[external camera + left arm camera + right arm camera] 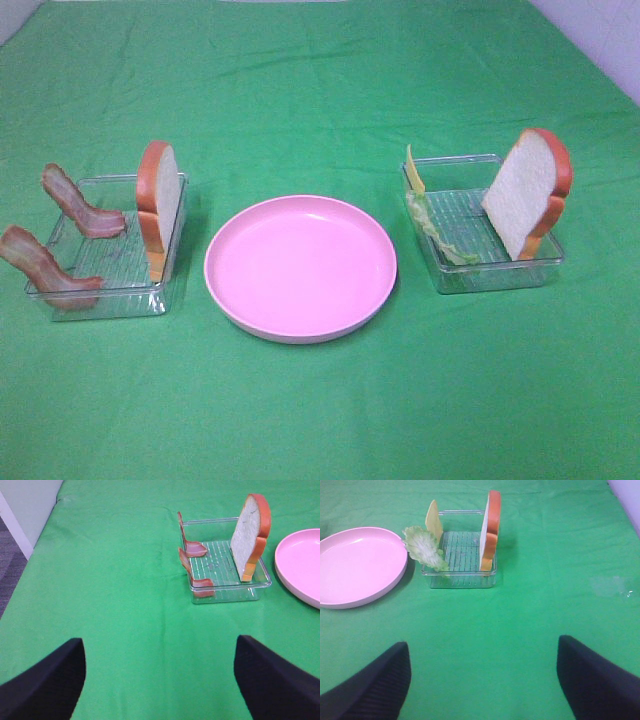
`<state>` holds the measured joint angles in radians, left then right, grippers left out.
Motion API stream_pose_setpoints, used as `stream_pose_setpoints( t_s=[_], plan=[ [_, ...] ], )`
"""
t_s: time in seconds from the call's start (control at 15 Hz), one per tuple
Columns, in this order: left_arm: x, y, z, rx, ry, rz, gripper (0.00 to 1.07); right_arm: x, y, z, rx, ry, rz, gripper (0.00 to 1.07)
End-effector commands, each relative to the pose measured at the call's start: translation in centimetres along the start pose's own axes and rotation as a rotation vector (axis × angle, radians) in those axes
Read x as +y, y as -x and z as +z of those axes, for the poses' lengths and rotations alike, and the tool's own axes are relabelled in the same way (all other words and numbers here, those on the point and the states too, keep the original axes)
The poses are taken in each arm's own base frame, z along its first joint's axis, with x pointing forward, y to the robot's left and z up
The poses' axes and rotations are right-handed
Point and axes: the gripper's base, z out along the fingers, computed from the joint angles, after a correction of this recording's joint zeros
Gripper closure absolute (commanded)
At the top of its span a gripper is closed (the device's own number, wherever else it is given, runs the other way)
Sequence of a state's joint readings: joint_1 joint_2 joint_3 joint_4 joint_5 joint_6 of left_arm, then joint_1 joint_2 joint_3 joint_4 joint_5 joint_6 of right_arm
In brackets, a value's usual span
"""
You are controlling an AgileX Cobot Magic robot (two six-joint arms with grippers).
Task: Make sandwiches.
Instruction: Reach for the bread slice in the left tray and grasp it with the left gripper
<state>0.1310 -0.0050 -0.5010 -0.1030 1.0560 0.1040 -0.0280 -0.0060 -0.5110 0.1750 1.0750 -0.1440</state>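
The left gripper (159,641) stands wide with nothing between its black fingers (45,680), above bare green cloth (115,580). Ahead of it and well apart sits the left clear tray (227,592). In it, two bacon strips (192,547) are propped on the side away from the pink plate (300,565), and the left bread slice (252,530) stands on edge on the plate side.

The right gripper (482,642) is also spread wide and empty. Ahead of it, well apart, the right clear tray (462,580) holds the right bread slice (490,530) upright. A yellow cheese slice (434,520) leans at the opposite wall, where a lettuce leaf (425,547) hangs over the rim toward the plate.
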Motion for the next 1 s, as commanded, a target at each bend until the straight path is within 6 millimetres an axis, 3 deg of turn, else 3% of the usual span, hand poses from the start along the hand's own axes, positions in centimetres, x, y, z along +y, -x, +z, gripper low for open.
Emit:
stream_pose_setpoints(
  t_s=[0.07,1.0],
  plan=[
    [-0.06,-0.09,-0.22,-0.028,-0.001,-0.003,0.29,0.00,-0.08,-0.06,-0.022,-0.009,0.000,0.31],
    [-0.06,-0.09,-0.22,-0.028,-0.001,-0.003,0.29,0.00,-0.08,-0.06,-0.022,-0.009,0.000,0.31]
  ],
)
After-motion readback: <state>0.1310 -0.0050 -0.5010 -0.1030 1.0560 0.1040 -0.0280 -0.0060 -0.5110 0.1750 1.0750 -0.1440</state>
